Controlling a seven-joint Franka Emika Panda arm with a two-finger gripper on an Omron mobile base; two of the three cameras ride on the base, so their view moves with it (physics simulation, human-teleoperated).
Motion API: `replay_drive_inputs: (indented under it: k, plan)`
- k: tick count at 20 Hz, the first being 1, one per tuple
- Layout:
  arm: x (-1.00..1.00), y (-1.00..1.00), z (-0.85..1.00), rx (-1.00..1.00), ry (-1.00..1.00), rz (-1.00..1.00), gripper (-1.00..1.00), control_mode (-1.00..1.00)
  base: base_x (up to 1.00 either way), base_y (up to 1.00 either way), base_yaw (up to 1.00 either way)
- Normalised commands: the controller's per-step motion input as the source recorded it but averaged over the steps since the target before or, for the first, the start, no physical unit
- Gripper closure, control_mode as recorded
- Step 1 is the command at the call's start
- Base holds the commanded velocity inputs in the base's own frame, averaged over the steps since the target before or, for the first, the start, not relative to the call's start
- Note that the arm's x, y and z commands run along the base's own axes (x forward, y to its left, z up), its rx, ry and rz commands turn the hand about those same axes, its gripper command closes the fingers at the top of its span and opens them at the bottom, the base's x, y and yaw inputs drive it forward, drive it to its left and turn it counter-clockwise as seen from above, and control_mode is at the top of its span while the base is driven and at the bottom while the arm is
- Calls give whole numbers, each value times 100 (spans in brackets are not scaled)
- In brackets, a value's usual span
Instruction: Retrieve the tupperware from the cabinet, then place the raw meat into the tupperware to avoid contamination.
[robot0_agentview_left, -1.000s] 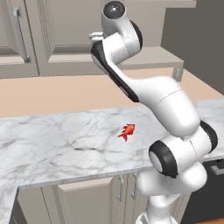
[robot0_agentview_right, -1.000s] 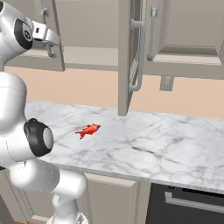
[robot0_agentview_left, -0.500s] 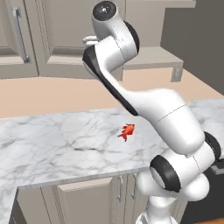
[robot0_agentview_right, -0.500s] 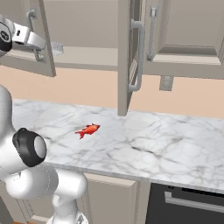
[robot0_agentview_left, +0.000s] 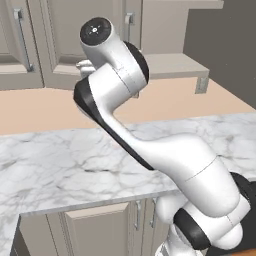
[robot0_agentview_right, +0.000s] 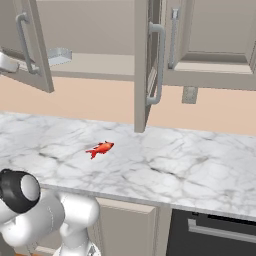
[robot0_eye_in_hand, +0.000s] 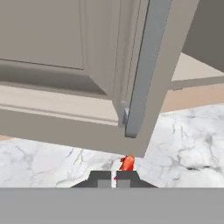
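While the tupperware (robot0_agentview_right: 59, 56) sits on the open cabinet (robot0_agentview_right: 100, 64) shelf near its left end, the step in hand is reaching in for it. The raw meat (robot0_agentview_right: 100, 148) lies on the marble table (robot0_agentview_right: 190, 170), around the middle of its depth, well apart from the container. The gripper (robot0_eye_in_hand: 112, 179) has its fingertips pressed together, holding nothing, close under the left door's (robot0_eye_in_hand: 65, 65) bar handle (robot0_eye_in_hand: 142, 74). It should spread its fingers, clear that door, then take one thin wall squarely.
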Motion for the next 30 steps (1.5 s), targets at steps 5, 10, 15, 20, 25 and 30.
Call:
replay_drive_inputs:
  k: [5,10,15,20,25,30]
  plan:
    - [-77,66,-32,-2,1,0,100,-100,0,0,0]
    - [-25,-5,0,2,1,-2,-100,-100,0,0,0]
    - [-3,-56,0,11,4,0,-100,-100,0,0,0]
    - [1,-85,0,38,10,0,-100,-100,0,0,0]
    - [10,-72,0,50,3,0,-100,-100,0,0,0]
    - [19,-73,0,47,5,0,-100,-100,0,0,0]
